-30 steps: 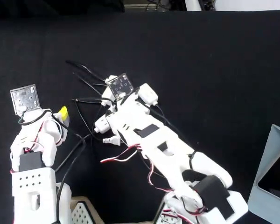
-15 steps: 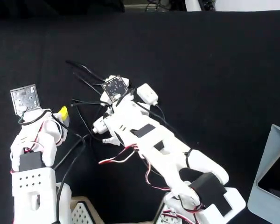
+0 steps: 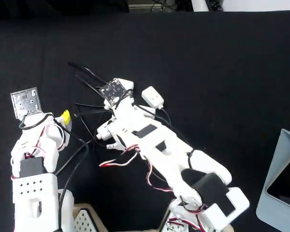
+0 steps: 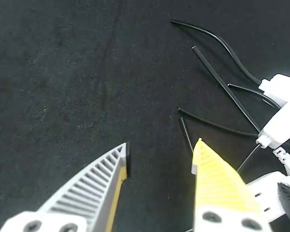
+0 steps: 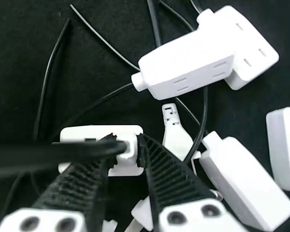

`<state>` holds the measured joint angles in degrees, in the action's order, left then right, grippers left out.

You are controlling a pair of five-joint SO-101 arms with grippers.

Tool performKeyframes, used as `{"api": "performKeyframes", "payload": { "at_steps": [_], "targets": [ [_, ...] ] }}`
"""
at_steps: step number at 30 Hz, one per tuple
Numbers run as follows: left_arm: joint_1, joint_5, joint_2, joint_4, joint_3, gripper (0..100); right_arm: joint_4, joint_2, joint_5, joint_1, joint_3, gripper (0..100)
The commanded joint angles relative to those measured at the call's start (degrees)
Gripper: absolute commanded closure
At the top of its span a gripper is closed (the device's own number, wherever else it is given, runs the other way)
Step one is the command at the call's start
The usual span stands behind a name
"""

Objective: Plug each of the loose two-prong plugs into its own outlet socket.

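In the right wrist view my right gripper [image 5: 126, 142] has its black fingers [image 5: 166, 176] pressed onto the end of a white two-prong plug [image 5: 94, 145] with a black cable running off it. Just beyond lie two white outlet sockets [image 5: 186, 72] [image 5: 251, 48], their slot pairs facing the camera, and more white plug bodies [image 5: 237, 176]. From above, the right arm [image 3: 145, 135] stretches to the table's middle beside one socket [image 3: 153, 97]. My left gripper [image 4: 162, 145] stands open over bare black cloth, with its yellow finger [image 3: 64, 116] at the right.
Loose black wires [image 4: 222, 82] sprawl over the black tablecloth [image 3: 222, 72] between the two arms. More white plugs [image 3: 106, 130] lie under the right arm. A grey-blue box [image 3: 280, 183] stands at the right edge.
The right arm's wrist has swung left, away from the white socket, which stayed put. The left arm has not moved.
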<state>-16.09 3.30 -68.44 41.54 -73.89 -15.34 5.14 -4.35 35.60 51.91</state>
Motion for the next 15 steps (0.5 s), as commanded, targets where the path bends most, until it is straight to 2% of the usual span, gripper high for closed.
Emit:
{"api": "performKeyframes", "payload": {
  "at_steps": [1, 15],
  "targets": [
    [-0.31, 0.35, -0.79, -1.05, 0.31, 78, -2.99, -1.36, -1.67, 0.97, -1.63, 98.6],
    [0.04, 0.35, -0.7, -0.7, 0.22, 78, -6.24, -1.54, -2.73, 0.88, -2.59, 98.6]
  ]
}}
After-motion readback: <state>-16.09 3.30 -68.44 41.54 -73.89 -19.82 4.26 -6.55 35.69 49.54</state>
